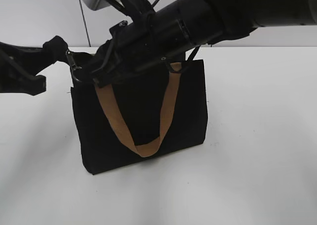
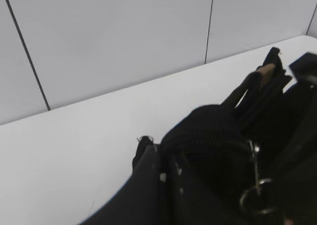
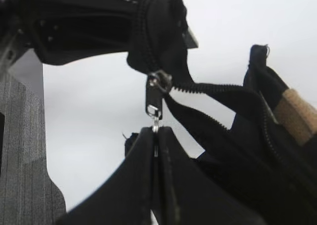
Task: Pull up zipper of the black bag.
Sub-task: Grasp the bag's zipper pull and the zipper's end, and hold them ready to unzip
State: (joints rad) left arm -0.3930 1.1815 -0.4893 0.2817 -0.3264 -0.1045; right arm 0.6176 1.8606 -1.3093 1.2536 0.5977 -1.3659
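The black bag (image 1: 188,111) stands upright on the white table, one tan handle (image 1: 148,148) hanging down its front. My left gripper (image 1: 59,50) reaches in from the left and is shut on the fabric end of the bag's top left corner; its closed jaws (image 2: 166,160) show in the left wrist view. My right arm crosses over the bag's top from the upper right. My right gripper (image 3: 156,136) is shut on the small silver pull tab (image 3: 154,103) of the zipper (image 3: 218,92), close to the left gripper. The zipper track behind the slider lies parted.
The white table (image 1: 257,175) stretches around the bag, with a white panelled wall (image 2: 124,36) behind it. My right arm's thick black body (image 1: 198,22) hides the bag's top edge in the exterior view. The second tan handle (image 3: 297,116) stands near the bag's far end.
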